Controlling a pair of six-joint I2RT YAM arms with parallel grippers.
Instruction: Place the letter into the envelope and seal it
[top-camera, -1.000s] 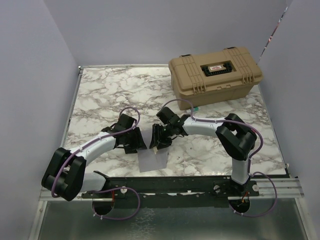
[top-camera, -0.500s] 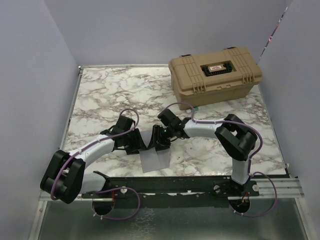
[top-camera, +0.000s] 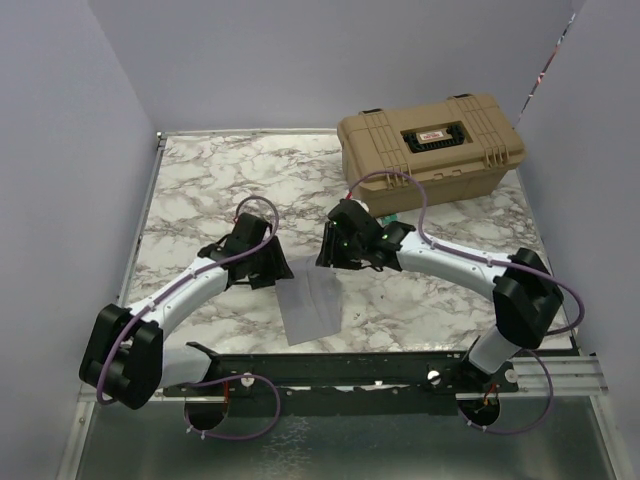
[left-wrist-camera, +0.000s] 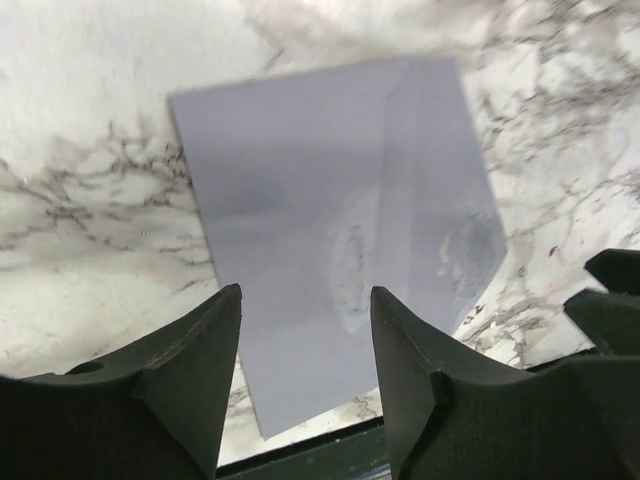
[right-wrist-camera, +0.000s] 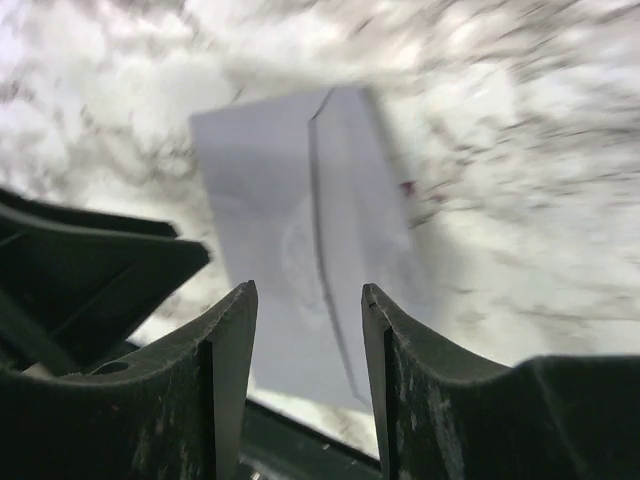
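Marble table (top-camera: 200, 190) boxed in by lavender walls, tan toolbox (top-camera: 430, 150) at 1 o'clock by the back edge. Envelope (top-camera: 312, 305) lies flat at 6 o'clock close to the near edge, slightly skewed, flap open to the right, one crease line visible across it in both wrist views. Left tool (left-wrist-camera: 305, 295) sits off the envelope's 10 o'clock corner and right tool (right-wrist-camera: 308, 290) off its 1 o'clock corner, both with jaws spread, nothing held, clear of the paper; right wrist view is blurred.
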